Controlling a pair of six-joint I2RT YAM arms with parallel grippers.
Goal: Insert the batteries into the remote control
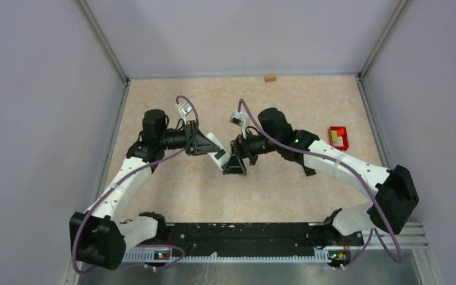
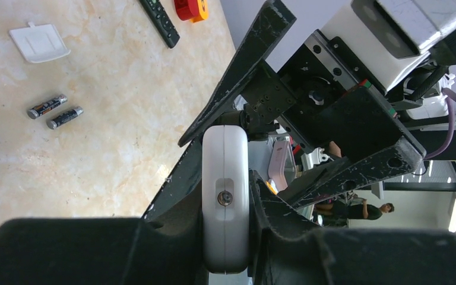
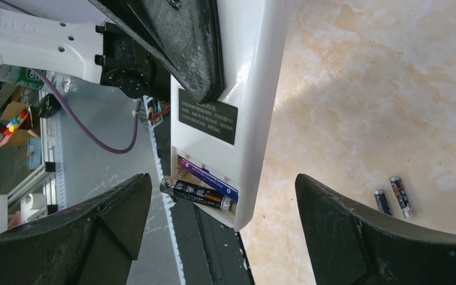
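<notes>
Both arms reach in from the near edge and bend toward each other, their wrists meeting above the middle of the table (image 1: 309, 107). The left gripper (image 2: 225, 178) is rolled onto its side. Its fingers press against opposite faces of the white remote (image 2: 225, 225), holding it up in the air with its end pointing at the right arm. The right gripper (image 3: 222, 181) faces it head on with its fingers (image 3: 356, 237) spread wide, one on each side of the remote's open end and touching neither side. The right wrist view shows the battery bay uncovered. A purple battery (image 3: 208, 176) lies seated inside, and a dark battery (image 3: 199, 195) lies beside it at the bay's edge, one end sticking out past the casing. Two loose batteries (image 2: 47, 107) lie side by side on the table, well apart from the held remote, with the white battery cover (image 2: 38, 43) beyond them and a black remote (image 2: 160, 22) further off
</notes>
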